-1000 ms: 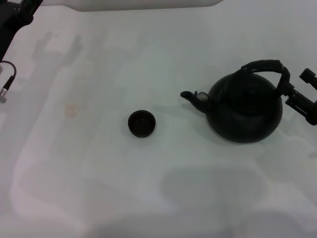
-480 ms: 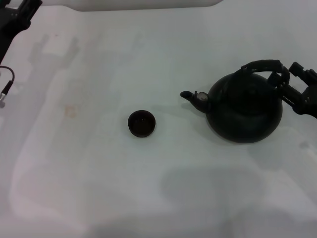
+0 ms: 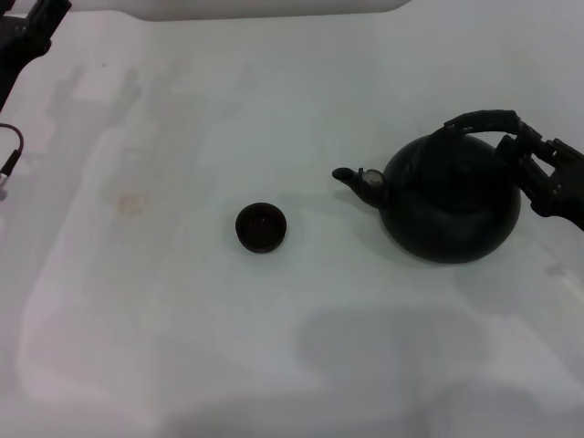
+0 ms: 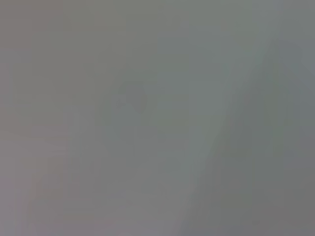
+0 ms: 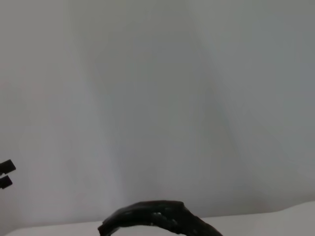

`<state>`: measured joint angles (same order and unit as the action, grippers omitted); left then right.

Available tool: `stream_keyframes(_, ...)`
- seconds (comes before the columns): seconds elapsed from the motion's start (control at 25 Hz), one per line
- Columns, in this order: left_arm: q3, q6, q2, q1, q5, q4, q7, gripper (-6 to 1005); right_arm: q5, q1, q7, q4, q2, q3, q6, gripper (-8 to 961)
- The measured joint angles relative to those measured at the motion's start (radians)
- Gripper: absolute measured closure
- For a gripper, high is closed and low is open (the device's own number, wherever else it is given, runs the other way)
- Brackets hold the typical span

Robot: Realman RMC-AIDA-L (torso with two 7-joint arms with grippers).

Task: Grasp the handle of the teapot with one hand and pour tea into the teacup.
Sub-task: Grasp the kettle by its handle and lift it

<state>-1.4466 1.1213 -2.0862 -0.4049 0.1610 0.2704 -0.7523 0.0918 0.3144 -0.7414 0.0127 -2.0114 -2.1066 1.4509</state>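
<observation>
The matte-black teapot (image 3: 452, 205) stands on the white table at the right, its spout (image 3: 351, 177) pointing left toward the teacup (image 3: 261, 227). The tiny black teacup stands alone at the middle. The arched handle (image 3: 484, 119) stands over the pot; a piece of it shows in the right wrist view (image 5: 157, 214). My right gripper (image 3: 534, 169) is closing at the handle's right end, fingers on either side of it. My left gripper (image 3: 32, 23) is parked at the far left corner. No tea stream shows.
A faint orange-brown stain (image 3: 130, 203) marks the table left of the cup. A cable end (image 3: 9, 160) hangs at the left edge. A white raised edge (image 3: 265, 7) runs along the back. The left wrist view shows only blurred grey surface.
My right gripper has moved left to the handle's right end. The teapot and cup have not moved. The left arm has drawn slightly farther into the corner.
</observation>
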Motion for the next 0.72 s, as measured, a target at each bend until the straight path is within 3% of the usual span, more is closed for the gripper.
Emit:
stream_keyframes(0.24, 0.0, 0.0, 0.0, 0.0, 0.0, 0.0, 0.0, 119, 0.0, -0.002, 0.0, -0.019, 0.0, 0.002, -0.002, 725)
stream_keyframes(0.72, -0.002, 0.0, -0.002, 0.008, 0.0, -0.004, 0.001, 120, -0.002, 0.031, 0.06, -0.122, -0.001, -0.006, -0.012, 738)
